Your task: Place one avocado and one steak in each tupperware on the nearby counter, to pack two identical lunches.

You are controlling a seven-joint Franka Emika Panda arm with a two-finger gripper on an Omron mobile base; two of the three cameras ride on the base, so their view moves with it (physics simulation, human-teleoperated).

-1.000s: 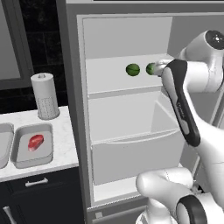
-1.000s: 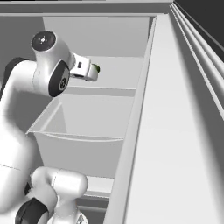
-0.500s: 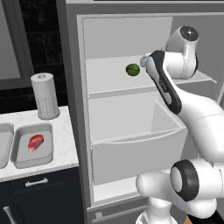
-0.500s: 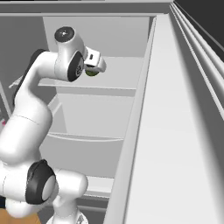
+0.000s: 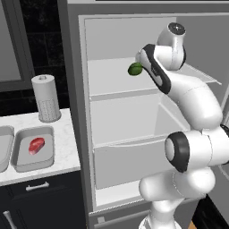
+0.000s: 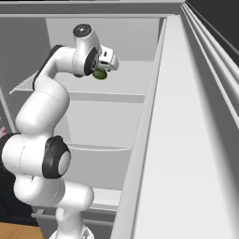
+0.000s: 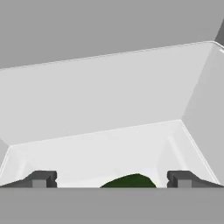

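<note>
**A:** Far left of the left base view, the counter [image 5: 67,147] carried two tupperware trays side by side. The outer tupperware [image 5: 3,150] was cut off by the frame edge, so its contents couldn't be told.

**B:** And the inner tupperware [image 5: 32,150] had a red steak [image 5: 36,145] lying in it, with no avocado beside it. Just behind sat a paper towel roll [image 5: 45,98], upright on the marble.

**A:** Moving right — the open fridge [image 5: 74,112], pale shelves inside. On the upper shelf [image 5: 112,80] lay the green avocado [image 5: 134,69], right at the nose of the arm.

**B:** The gripper [image 7: 112,179] was up on it. In the hand view, the two dark fingertips [image 7: 41,178] stood wide apart, the avocado's dark green top rising between them at the bottom edge — nothing pinched.

**A:** From the right base view, the same avocado showed just under the hand, over that upper shelf.

**B:** Whether the fingers touched the fruit, I couldn't tell.
</note>
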